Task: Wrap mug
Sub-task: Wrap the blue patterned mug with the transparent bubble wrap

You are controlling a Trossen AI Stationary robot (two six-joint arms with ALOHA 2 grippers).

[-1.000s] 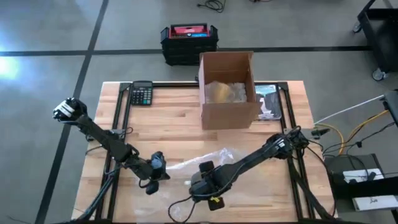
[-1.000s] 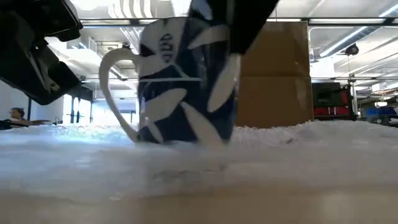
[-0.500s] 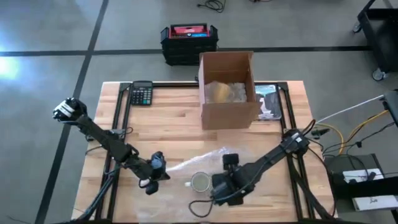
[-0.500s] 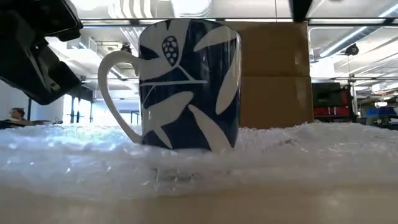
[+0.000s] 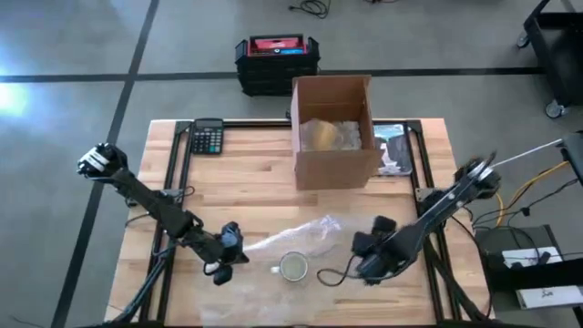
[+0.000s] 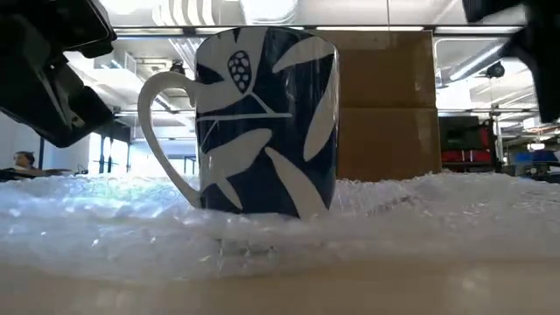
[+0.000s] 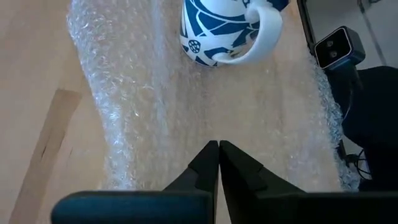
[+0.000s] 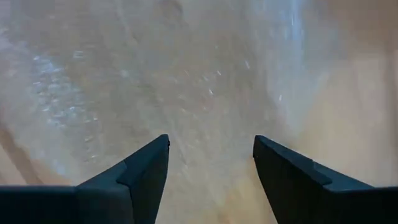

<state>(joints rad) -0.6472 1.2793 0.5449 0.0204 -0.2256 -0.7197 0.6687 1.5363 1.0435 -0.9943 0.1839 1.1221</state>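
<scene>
Mug stands upright on bubble wrap sheet at table's near edge, about centre. Left gripper just left of mug, at the sheet's left end; right gripper right of mug, apart from it. Cardboard box far centre, calculator at far left corner. Crate on floor beyond table.

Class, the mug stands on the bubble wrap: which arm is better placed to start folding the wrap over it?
Probably left: its shut pincer hovers above the bubble wrap beside the mug; the right pincer is open, farther away.
</scene>
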